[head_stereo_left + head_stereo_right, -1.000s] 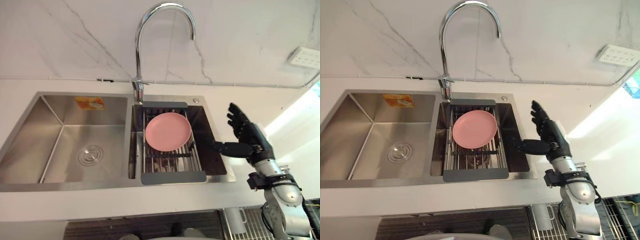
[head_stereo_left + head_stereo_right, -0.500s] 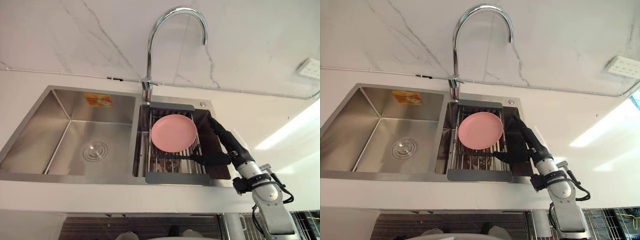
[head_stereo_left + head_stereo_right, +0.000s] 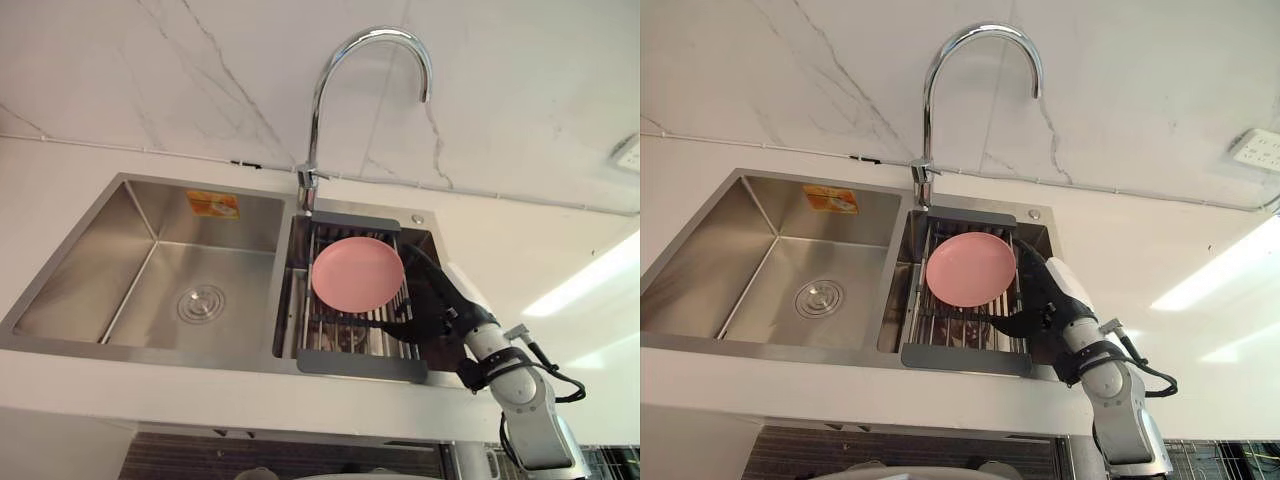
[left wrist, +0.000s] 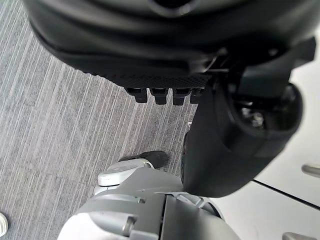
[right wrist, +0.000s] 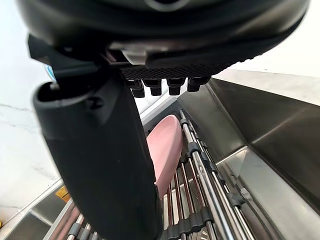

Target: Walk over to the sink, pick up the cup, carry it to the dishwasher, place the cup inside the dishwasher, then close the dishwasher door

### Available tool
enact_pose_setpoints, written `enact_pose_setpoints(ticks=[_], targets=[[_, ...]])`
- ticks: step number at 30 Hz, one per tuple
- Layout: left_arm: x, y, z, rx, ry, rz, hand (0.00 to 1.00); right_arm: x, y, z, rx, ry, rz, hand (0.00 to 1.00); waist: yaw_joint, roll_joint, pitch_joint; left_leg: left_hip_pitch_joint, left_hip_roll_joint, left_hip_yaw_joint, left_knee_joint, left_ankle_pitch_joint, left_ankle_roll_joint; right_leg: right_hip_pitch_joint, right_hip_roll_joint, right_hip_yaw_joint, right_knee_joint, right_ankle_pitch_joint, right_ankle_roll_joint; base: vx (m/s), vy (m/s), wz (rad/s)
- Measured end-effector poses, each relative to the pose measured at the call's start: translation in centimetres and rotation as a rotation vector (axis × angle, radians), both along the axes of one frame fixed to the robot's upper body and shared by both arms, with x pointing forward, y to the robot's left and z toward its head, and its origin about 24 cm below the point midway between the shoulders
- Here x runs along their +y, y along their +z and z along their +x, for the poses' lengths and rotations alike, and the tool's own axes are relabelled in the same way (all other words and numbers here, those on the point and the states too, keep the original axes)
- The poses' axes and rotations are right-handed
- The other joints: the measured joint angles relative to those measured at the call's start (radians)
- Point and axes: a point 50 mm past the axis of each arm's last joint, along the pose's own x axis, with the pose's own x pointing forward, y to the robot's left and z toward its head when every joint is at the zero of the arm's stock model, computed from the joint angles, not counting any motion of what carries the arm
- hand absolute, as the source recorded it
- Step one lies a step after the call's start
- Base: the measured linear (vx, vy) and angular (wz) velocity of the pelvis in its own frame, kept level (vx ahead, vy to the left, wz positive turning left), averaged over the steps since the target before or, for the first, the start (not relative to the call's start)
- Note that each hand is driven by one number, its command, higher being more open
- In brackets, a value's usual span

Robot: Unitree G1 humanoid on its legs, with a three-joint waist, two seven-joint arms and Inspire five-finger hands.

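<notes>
Into the sink (image 3: 150,215) the right hand (image 3: 1045,305) has dropped from above the counter, fingers straight and released, holding nothing; it reaches alongside the drying rack (image 3: 355,362), at the pink plate's (image 3: 357,274) four o'clock; the left hand (image 4: 170,50) hangs relaxed over the floor; a cup already stands in the dishwasher rack below the counter, so the pickup looks done.

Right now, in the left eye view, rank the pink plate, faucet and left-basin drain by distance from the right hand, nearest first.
1. Pink plate, on the rack, just left of the right hand.
2. Faucet, behind the plate, further left.
3. Drain, farthest left of the three.
</notes>
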Motion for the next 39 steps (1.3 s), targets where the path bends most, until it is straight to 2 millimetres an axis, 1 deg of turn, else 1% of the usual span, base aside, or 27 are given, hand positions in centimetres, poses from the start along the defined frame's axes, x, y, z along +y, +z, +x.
enact_pose_setpoints(ticks=[5,8,13,19,24,26,28,31,34,39], targets=[[-0.1,0.0,-0.1,0.004,-0.001,-0.002,1.00,0.0,-0.4,0.3,-0.020,-0.007,-0.099,1.00,0.001,0.000,-0.002,0.007,-0.004,-0.002,-0.004,0.001,0.000,0.014,0.000,-0.002,-0.018,0.008,0.002,0.00,0.000,0.00],[-0.1,0.0,-0.1,0.004,-0.001,-0.002,1.00,0.4,-1.0,0.7,-0.014,0.015,-0.160,1.00,0.002,-0.001,-0.002,0.008,-0.007,-0.006,-0.008,0.004,0.002,0.018,0.000,-0.004,-0.026,0.014,0.002,0.00,0.000,0.00],[-0.4,-0.1,0.0,0.008,-0.001,-0.012,1.00,1.3,-1.6,1.5,-0.006,0.066,-0.214,1.00,0.004,0.000,-0.002,0.031,-0.025,-0.017,-0.074,0.050,0.002,0.018,-0.006,-0.018,-0.026,0.018,0.005,-0.03,0.019,0.09],[-0.6,-0.1,-0.2,0.010,-0.003,-0.017,1.00,1.5,-1.2,1.9,-0.038,0.087,-0.282,1.00,0.006,0.003,-0.002,0.041,-0.030,-0.026,-0.106,0.068,-0.011,0.018,-0.009,-0.029,-0.017,0.016,0.008,-0.05,0.011,0.06],[-0.8,-0.1,-0.4,0.012,-0.016,-0.017,1.00,1.8,-0.7,1.9,-0.139,0.098,-0.346,1.00,0.006,0.012,-0.007,0.048,-0.033,-0.026,-0.125,0.074,-0.011,0.017,-0.010,-0.032,-0.016,0.015,0.009,-0.02,0.007,0.00],[-0.9,-0.1,-0.3,-0.004,-0.020,-0.016,1.00,2.0,-0.4,2.1,-0.186,0.106,-0.376,1.00,0.006,0.014,-0.007,0.049,-0.035,-0.027,-0.131,0.078,-0.010,0.016,-0.010,-0.034,-0.016,0.015,0.009,0.00,0.000,0.00],[-1.0,-0.1,0.0,-0.024,-0.043,-0.008,1.00,2.1,-0.6,2.6,-0.213,0.113,-0.425,1.00,0.010,0.016,-0.007,0.051,-0.037,-0.029,-0.139,0.084,-0.007,0.016,-0.010,-0.038,-0.018,0.015,0.009,0.00,0.000,0.00],[-1.3,0.1,1.0,-0.083,-0.057,-0.015,1.00,1.6,-1.4,3.0,-0.205,0.104,-0.475,1.00,0.025,0.021,-0.003,0.051,-0.041,-0.037,-0.143,0.091,-0.007,0.017,-0.012,-0.045,-0.022,0.016,0.012,0.02,0.023,0.07],[-1.8,0.2,1.8,-0.119,-0.079,-0.025,1.00,1.4,-1.9,3.5,-0.188,0.099,-0.491,1.00,0.026,0.030,0.003,0.052,-0.043,-0.049,-0.143,0.092,-0.009,0.025,-0.013,-0.059,-0.026,0.015,0.014,0.02,0.017,0.12],[-1.9,0.3,1.9,-0.125,-0.081,-0.030,1.00,0.8,-2.4,4.0,-0.157,0.081,-0.510,1.00,0.028,0.037,0.003,0.055,-0.042,-0.055,-0.143,0.092,-0.020,0.030,-0.013,-0.062,-0.026,0.013,0.017,0.00,0.006,0.04]])
